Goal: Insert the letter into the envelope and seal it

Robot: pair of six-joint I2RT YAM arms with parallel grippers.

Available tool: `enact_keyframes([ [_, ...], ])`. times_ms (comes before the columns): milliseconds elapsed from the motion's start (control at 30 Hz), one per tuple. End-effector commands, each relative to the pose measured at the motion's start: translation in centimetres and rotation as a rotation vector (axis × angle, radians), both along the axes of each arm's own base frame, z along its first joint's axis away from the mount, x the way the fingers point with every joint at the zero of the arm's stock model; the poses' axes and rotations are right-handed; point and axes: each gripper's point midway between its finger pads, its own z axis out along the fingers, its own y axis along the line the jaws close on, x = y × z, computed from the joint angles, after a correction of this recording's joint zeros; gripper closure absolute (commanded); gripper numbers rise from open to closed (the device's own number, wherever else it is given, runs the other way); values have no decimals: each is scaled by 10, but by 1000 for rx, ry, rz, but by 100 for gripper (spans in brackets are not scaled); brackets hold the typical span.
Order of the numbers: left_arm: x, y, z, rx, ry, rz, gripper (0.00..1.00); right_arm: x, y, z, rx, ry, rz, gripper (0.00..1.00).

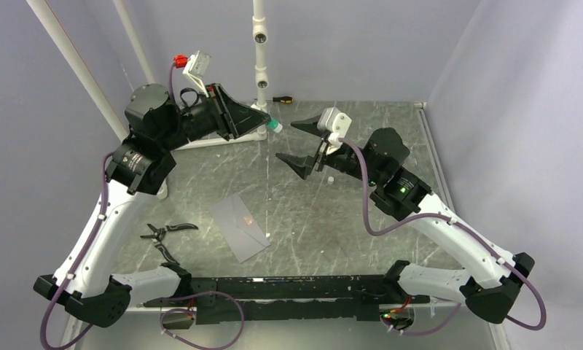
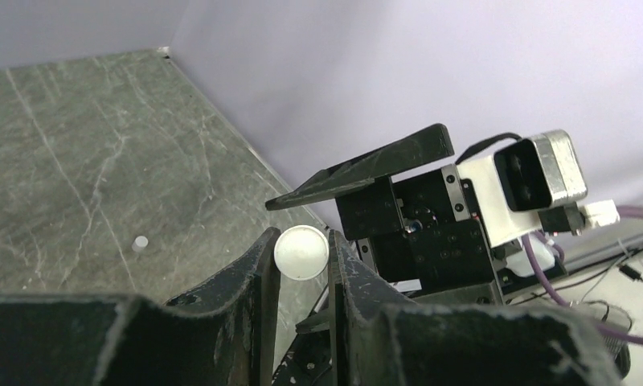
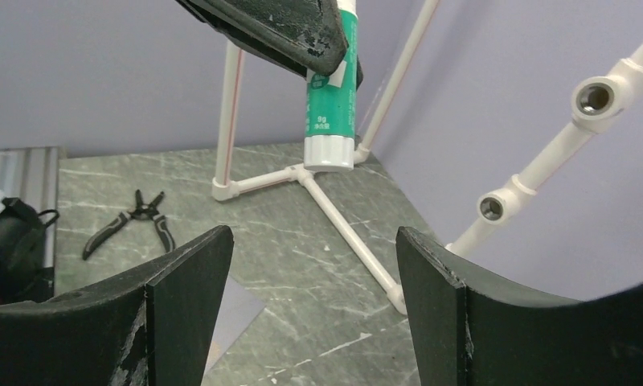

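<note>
The grey envelope (image 1: 239, 227) lies flat on the table between the arms, and a corner of it shows in the right wrist view (image 3: 236, 315). Only a small tan spot shows on it; the letter is otherwise hidden. My left gripper (image 1: 265, 121) is raised at the back and shut on a green and white glue stick (image 1: 274, 125), whose round white end sits between the fingers (image 2: 301, 252). My right gripper (image 1: 297, 144) is open and empty, facing the glue stick (image 3: 329, 104) from a short distance. Its jaws stand wide apart in the right wrist view (image 3: 314, 273).
A small white cap (image 1: 331, 177) lies on the table under the right gripper, also in the left wrist view (image 2: 141, 242). Black pliers (image 1: 165, 237) lie left of the envelope. A white pipe frame (image 1: 259, 51) and a screwdriver (image 1: 281, 99) stand at the back.
</note>
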Motion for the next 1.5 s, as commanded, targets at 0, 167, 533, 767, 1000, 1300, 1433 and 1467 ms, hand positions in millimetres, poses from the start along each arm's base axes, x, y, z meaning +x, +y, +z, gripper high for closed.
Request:
enact_keyframes([
  [0,-23,1,29,-13,-175,-81,97,-23,-1,37,83,-44,91,23],
  [167,-30,-4,28,-17,-181,-139,98,-12,-4,49,129,-60,31,24],
  [533,-31,-5,20,-11,-157,-152,98,-11,5,64,141,-89,65,41],
  [767,-30,-4,19,-5,-149,-138,98,-19,13,57,116,-76,121,51],
  [1000,-30,-5,14,8,-135,-145,97,-17,13,65,148,-72,113,53],
  [1300,-28,-4,14,11,-132,-132,98,-14,21,62,140,-37,113,70],
  [1433,-27,-4,11,21,-123,-127,97,-14,22,63,156,-14,110,84],
  [1467,-26,-3,11,19,-123,-124,91,-14,22,64,166,-3,109,86],
])
